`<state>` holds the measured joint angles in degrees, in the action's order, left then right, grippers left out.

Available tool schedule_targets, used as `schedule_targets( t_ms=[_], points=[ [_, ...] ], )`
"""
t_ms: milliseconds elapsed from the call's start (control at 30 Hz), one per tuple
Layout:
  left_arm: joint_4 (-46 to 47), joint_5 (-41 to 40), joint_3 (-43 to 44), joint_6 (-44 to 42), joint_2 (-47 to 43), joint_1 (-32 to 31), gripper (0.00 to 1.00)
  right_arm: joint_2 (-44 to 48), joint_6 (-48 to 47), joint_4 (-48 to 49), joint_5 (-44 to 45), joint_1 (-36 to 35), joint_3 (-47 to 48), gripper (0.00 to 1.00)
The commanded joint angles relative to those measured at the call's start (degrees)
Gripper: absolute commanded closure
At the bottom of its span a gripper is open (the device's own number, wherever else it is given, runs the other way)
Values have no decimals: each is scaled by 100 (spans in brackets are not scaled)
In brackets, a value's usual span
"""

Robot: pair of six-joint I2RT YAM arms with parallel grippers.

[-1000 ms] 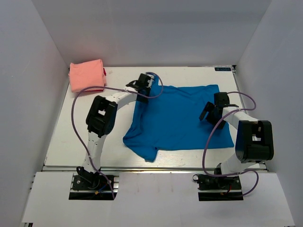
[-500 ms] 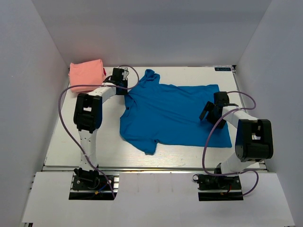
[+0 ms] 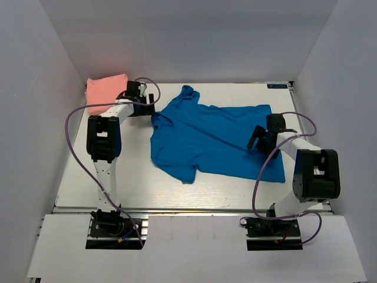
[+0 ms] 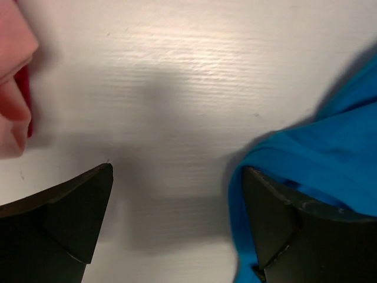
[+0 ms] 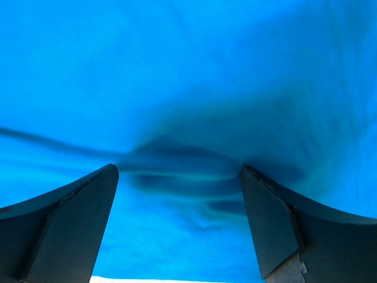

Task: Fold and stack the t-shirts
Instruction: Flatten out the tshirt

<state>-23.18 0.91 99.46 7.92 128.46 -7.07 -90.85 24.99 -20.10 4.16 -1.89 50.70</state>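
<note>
The bright blue t-shirt (image 3: 212,141) lies spread and rumpled across the middle of the white table (image 3: 118,177). The salmon-pink t-shirt (image 3: 106,93) sits folded at the back left corner. My left gripper (image 3: 145,105) hovers between the two shirts, open, with bare table between its fingers. In the left wrist view (image 4: 177,170) the blue t-shirt's edge (image 4: 330,153) touches the right finger and the pink t-shirt (image 4: 12,59) shows at far left. My right gripper (image 3: 257,141) stands open low over the blue shirt's right half, with wrinkled blue cloth (image 5: 188,71) under its jaws (image 5: 179,168), nothing pinched.
White walls close the table in at the left (image 3: 53,118), back and right (image 3: 330,118). A small red patch (image 4: 26,112) shows beside the pink shirt. Purple cables (image 3: 76,124) loop off both arms.
The left gripper dragged the blue shirt's left edge toward the back left, then opened and let it go. The shirt has shifted left. The right arm has stayed put.
</note>
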Motion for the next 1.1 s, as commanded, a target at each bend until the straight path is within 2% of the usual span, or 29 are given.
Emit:
schedule_targets(
  t_ms=[0,167,267,300,367,400,500,533,700,900,1067],
  points=[
    [-98,-72,-129,95,-603,92,0,478,-311,208,-354,5,194,10],
    [-257,233,-207,174,-1207,92,0,1209,-390,243,-504,4,230,10],
    [-362,707,-637,122,-1613,-145,0,1605,-381,156,-443,-4,55,10],
    [-311,1005,-1039,122,-1945,-250,0,1666,-338,112,-443,4,11,10],
    [163,1525,-1620,245,-2342,-434,0,1842,-241,6,-267,4,-199,10],
    [339,1648,-2153,245,-2526,-549,0,1886,-223,-12,-284,-4,-261,10],
    [507,1719,-2710,324,-2941,-1137,0,1869,-170,58,-355,4,-552,10],
    [560,1720,-2808,324,-2941,-1504,0,1843,-162,59,-355,13,-596,10],
    [648,2159,-3170,157,-2941,-2280,0,1491,-117,155,-583,13,-666,10],
    [508,1651,-3284,51,-3231,-3019,0,1184,-100,173,-443,22,-684,10],
    [-10,948,-3398,-1,-2977,-3450,2,1052,-74,164,-443,31,-658,10]
  ],
)
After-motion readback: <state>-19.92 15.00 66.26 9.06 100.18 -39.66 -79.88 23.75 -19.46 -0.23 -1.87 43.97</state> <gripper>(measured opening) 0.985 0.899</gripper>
